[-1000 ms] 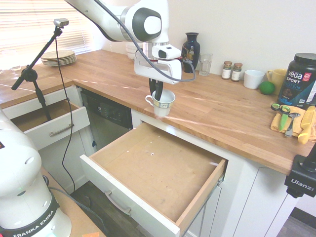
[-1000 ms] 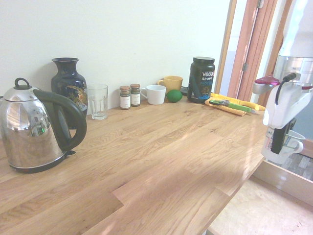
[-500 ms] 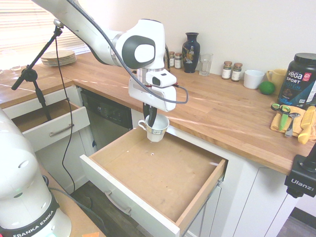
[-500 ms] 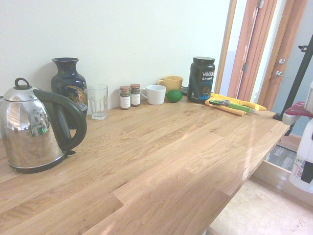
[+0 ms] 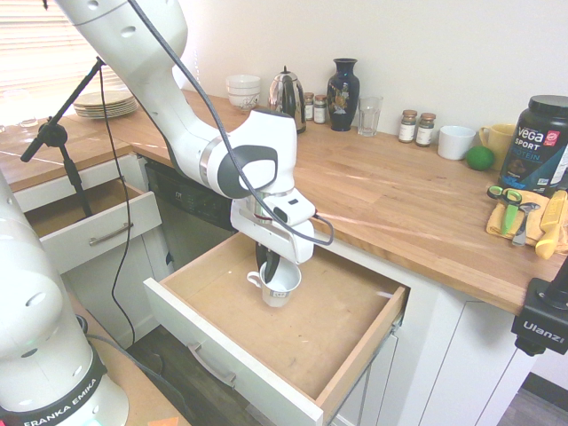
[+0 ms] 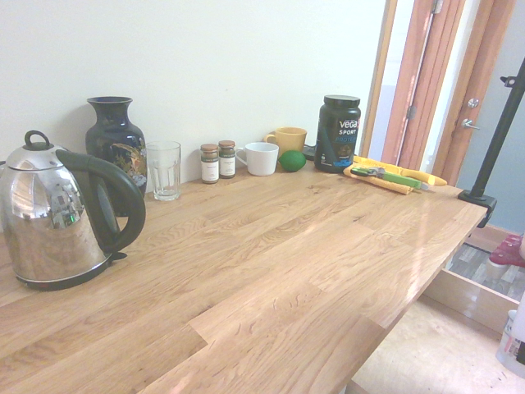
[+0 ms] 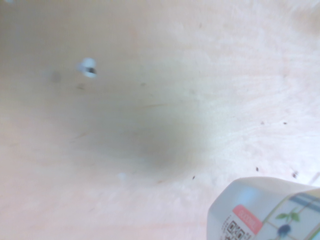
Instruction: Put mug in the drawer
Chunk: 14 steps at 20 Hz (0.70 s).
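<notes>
Since the earlier frames the arm has come down off the countertop edge, and the mug now hangs inside the open drawer instead of above the counter. Readable print: "Vega Sport" on the dark tub at the counter's far end, "Franka Emika" on the arm's base, "Ulanzi" on a camera mount at the frame's edge. The gripper points straight down with its fingers pinched on the mug's rim, one finger inside the cup. The mug is small, white and tapered, its loop handle turned toward the drawer's left side; whether it touches the light-brown wooden floor cannot be told. The wrist view shows that floor, blurred and speckled, with the mug's side bearing a red-and-white sticker.
</notes>
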{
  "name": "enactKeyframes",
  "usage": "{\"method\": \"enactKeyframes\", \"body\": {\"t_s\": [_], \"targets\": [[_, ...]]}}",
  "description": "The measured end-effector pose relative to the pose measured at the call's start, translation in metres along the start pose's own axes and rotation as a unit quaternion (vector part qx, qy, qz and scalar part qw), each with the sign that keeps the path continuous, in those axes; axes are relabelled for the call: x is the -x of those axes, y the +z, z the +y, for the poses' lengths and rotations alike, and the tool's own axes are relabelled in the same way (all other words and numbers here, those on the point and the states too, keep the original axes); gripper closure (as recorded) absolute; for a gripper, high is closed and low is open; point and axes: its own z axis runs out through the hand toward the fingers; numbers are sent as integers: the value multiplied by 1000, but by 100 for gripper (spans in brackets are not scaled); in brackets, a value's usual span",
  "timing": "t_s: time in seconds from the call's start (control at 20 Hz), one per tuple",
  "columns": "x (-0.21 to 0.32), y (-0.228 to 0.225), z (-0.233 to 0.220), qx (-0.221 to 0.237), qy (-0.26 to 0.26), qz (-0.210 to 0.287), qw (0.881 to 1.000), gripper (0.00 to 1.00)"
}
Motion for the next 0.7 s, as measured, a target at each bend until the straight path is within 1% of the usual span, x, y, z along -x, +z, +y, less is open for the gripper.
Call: {"method": "enactKeyframes", "body": {"t_s": [0.25,0.35,0.5,0.55,0.7], "targets": [[-14,55,4,13,6,-4,1000,100],[-19,67,6,18,10,-6,1000,100],[-20,74,4,22,10,-6,1000,100],[-20,75,4,22,11,-6,1000,0],[-19,75,3,20,15,-9,1000,0]]}}
